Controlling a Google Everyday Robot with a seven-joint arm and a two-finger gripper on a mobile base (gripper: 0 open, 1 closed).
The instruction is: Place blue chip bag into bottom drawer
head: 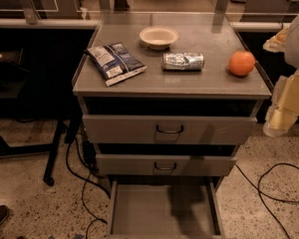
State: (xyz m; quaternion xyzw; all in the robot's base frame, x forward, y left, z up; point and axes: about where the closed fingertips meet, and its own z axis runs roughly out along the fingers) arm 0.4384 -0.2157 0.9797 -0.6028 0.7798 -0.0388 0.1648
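Note:
The blue chip bag (pixel 114 62) lies flat on the left side of the grey cabinet top (pixel 139 83), dark blue with white print. The bottom drawer (pixel 162 210) is pulled out at the foot of the cabinet and shows a plain grey floor with nothing in it. My gripper (pixel 281 108) hangs at the right edge of the view, beside the cabinet's right corner, well away from the bag and holding nothing that I can see.
A cream bowl (pixel 159 37), a crushed silver can (pixel 183 61) and an orange (pixel 241 63) sit on the cabinet top. Two upper drawers (pixel 169 129) with dark handles are shut. Black cables (pixel 269 183) run over the speckled floor. A dark table stands to the left.

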